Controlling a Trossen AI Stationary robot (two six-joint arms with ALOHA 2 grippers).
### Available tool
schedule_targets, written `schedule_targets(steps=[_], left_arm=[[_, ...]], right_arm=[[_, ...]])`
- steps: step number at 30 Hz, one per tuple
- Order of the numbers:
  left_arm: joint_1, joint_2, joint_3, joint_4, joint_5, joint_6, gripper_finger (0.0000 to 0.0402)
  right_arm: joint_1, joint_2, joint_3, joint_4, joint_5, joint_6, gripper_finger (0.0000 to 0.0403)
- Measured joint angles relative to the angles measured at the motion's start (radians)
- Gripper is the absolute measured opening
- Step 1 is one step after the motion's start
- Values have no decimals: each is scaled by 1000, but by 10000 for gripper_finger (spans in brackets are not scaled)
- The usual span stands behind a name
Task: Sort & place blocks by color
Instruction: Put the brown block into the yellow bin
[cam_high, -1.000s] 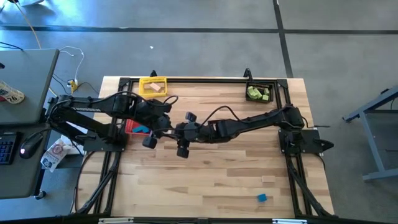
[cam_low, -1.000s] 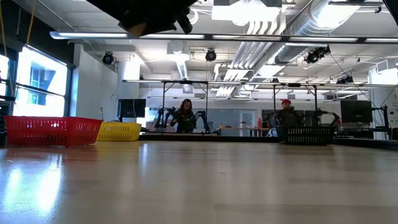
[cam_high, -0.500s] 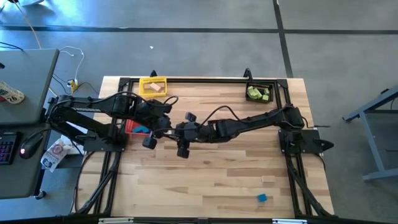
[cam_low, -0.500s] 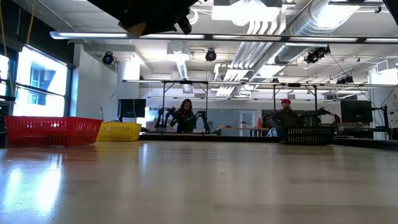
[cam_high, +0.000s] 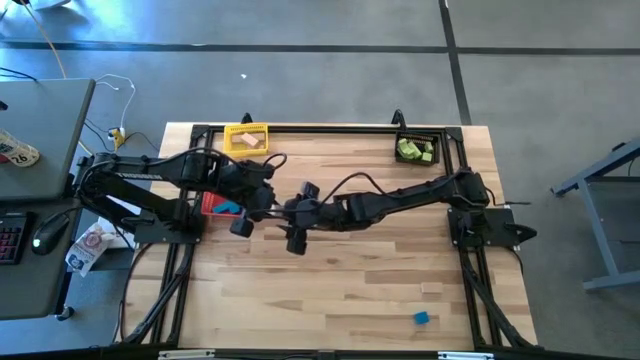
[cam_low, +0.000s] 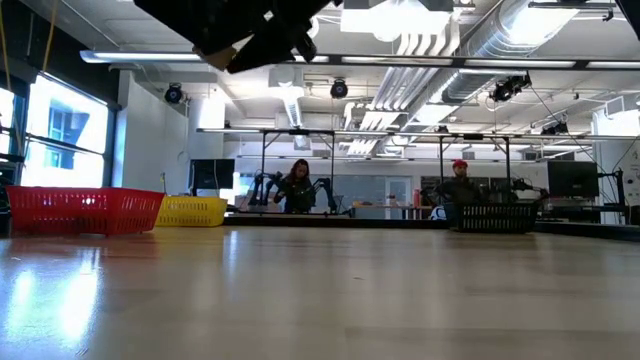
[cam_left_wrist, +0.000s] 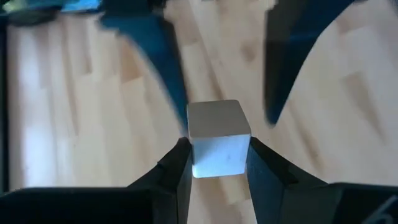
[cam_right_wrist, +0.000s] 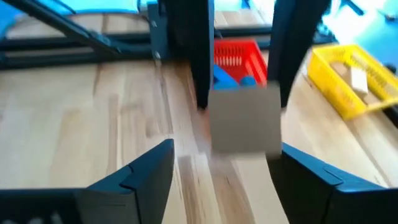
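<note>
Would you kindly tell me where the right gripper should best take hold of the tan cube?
Probably its free end: the tan cube stands out beyond the left gripper's fingertips, which clamp two opposite faces. The right gripper, open and facing it, should come straight on, opposite the left gripper, and close on those same faces ahead of them.

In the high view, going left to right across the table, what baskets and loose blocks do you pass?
Red basket → yellow basket → black basket → the loose blue block, with the tan block just right of it.
</note>
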Motion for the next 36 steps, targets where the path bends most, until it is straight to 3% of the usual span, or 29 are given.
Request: schedule_targets(steps=[6, 11, 26, 36], left_arm=[[29, 0, 0, -55, -181, 27, 95], [118, 0, 0, -89, -279, 59, 95], [508, 5, 0, -51, -306, 74, 95], [728, 150, 1, 60, -308, -13, 95]], right_arm=[[-1, 0, 0, -129, 7, 111, 238], [1, 0, 0, -267, -5, 201, 238], [49, 0, 0, -613, 7, 424, 238], [107, 0, 0, -779, 8, 551, 238]])
